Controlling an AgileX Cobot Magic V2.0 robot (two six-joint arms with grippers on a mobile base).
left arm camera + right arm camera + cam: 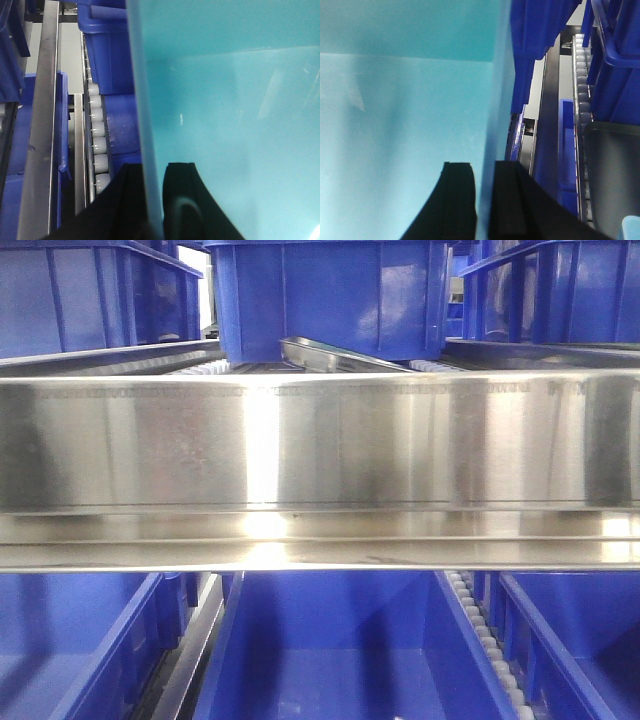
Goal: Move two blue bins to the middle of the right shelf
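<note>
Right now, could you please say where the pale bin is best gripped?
Grip the bin by its thin side walls, over the rim on each side: the slim wall fits between fingers, one inside, one outside, as the left gripper and right gripper show.

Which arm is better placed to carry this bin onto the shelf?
Neither leads: the left gripper and right gripper each straddle a wall of the bin, so both should probably move together.

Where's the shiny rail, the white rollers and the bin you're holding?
rail [320, 460], front view, middle of its shiny face.
rollers [98, 131], left wrist view, one roller's end.
bin [225, 125], left wrist view, its wide wall.
</note>
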